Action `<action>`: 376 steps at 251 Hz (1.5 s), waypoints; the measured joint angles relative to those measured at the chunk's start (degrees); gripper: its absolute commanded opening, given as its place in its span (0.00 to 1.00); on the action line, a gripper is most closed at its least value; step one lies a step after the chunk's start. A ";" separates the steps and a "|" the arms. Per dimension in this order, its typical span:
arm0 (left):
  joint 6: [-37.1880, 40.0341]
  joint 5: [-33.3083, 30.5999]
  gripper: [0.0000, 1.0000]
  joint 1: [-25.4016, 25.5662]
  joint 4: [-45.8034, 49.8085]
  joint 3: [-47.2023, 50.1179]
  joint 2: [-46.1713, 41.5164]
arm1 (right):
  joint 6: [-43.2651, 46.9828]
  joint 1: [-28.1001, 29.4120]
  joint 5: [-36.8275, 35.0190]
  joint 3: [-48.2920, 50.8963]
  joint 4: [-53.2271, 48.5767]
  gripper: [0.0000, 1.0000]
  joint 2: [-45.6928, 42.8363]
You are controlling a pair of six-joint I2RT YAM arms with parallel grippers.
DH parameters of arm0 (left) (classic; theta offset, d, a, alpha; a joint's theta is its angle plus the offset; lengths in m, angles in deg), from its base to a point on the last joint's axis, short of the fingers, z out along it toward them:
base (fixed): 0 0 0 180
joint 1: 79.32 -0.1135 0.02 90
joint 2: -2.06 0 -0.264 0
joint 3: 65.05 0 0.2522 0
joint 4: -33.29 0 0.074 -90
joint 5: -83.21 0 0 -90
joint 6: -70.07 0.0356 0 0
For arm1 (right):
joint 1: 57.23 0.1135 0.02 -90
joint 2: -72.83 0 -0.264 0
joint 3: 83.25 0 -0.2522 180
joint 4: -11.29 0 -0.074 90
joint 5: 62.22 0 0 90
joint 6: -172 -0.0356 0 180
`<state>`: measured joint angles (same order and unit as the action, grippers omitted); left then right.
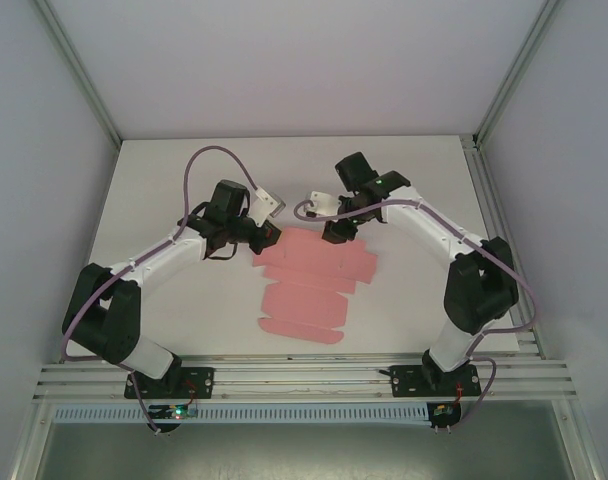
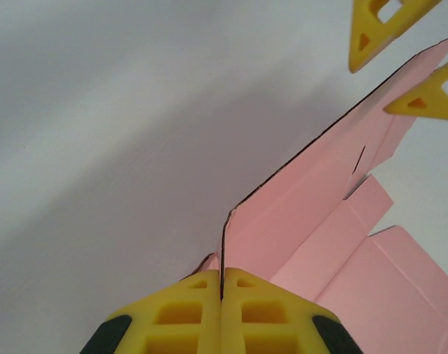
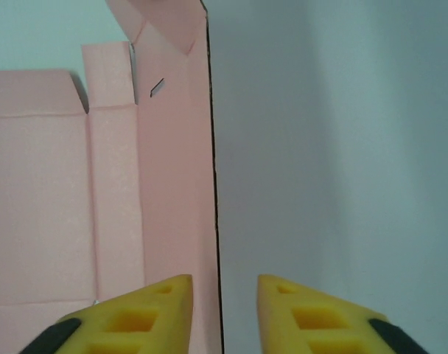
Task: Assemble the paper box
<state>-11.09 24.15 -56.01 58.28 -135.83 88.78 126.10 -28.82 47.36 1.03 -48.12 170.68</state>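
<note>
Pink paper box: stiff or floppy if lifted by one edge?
Probably floppy: the paper box is thin card, and the flap pinched in the left claw stands up while the rest lies flat, so it likely hinges at creases. Likely very light; a push may slide it across the smooth table.

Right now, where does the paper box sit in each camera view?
Top external: paper box spread at the centre of the table.
Left wrist: lower right, edge pinched by left gripper.
Right wrist: left half, edge inside open right gripper.
Shared landmark: its dark-lined far edge.
</note>
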 measured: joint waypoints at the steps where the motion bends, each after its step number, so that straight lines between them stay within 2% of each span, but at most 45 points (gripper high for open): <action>1: 0.00 0.02 0.00 0.00 -0.02 0.00 0.00 | -0.02 0.00 -0.07 0.00 0.02 0.27 0.00; 35: 0.02 0.09 0.00 0.00 -0.07 0.42 -0.26 | 0.22 0.74 -1.57 1.14 0.15 0.33 0.04; 109: 1.01 0.11 0.00 0.00 -0.09 1.53 -2.43 | 1.29 1.05 -3.13 1.46 -0.55 0.30 0.94; 133: 1.29 0.15 0.00 0.00 -0.07 1.77 -2.84 | 1.31 1.42 -3.74 1.57 -0.76 0.25 1.29; 160: 1.33 0.26 0.00 0.00 -0.07 1.81 -2.84 | 1.46 2.05 -4.66 1.86 -0.81 0.10 1.31; 184: 1.31 0.04 0.00 0.00 -0.35 1.99 -2.86 | 0.94 2.54 -5.88 2.36 -0.33 0.00 1.31; 203: 1.22 -0.59 0.00 0.00 -0.52 2.36 -2.86 | 0.33 3.82 -8.68 4.50 3.06 0.00 0.63; 210: 1.16 -1.01 0.08 0.00 -0.52 2.58 -2.86 | 0.28 4.48 -10.05 5.66 4.66 0.00 0.15; 224: 0.72 -1.86 0.14 0.00 -0.57 3.10 -2.86 | 0.02 6.67 -14.16 9.20 9.03 0.00 -1.68; 231: 0.11 -2.27 0.24 0.00 -0.52 3.37 -2.86 | -0.02 7.87 -16.70 11.04 11.32 0.00 -2.69; 248: -1.57 -3.26 0.27 0.00 -0.90 4.44 -3.39 | 0.22 10.78 -23.37 16.33 17.51 0.00 -5.35; 259: -2.89 -4.09 0.47 0.00 -1.36 5.33 -4.26 | 0.68 12.28 -26.67 19.63 20.90 0.00 -6.71; 270: -4.07 -4.90 0.59 0.00 -2.14 6.47 -5.62 | 1.14 13.60 -30.03 22.97 24.68 0.00 -8.11; 281: -5.77 -5.97 0.79 0.00 -2.97 7.76 -7.39 | 1.55 14.56 -32.92 25.86 28.02 0.00 -9.35; 290: -7.23 -6.82 0.88 0.00 -3.41 8.66 -8.90 | 2.16 15.39 -35.26 27.96 30.75 0.00 -10.32; 297: -8.46 -7.54 0.99 0.00 -3.65 9.29 -10.16 | 2.71 16.11 -36.98 29.33 32.74 0.00 -11.02; 338: -17.31 -13.94 1.00 0.00 -3.65 10.23 -15.72 | 5.79 20.41 -46.66 36.11 44.19 0.00 -14.10; 376: -22.99 -23.58 1.00 -0.02 -0.98 9.64 -15.37 | 5.81 21.75 -49.13 38.29 47.84 0.00 -15.37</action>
<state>-34.08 0.56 -56.03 57.30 -126.19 73.41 131.91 -7.07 -1.78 39.33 -0.27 155.31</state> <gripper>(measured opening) 0.998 0.050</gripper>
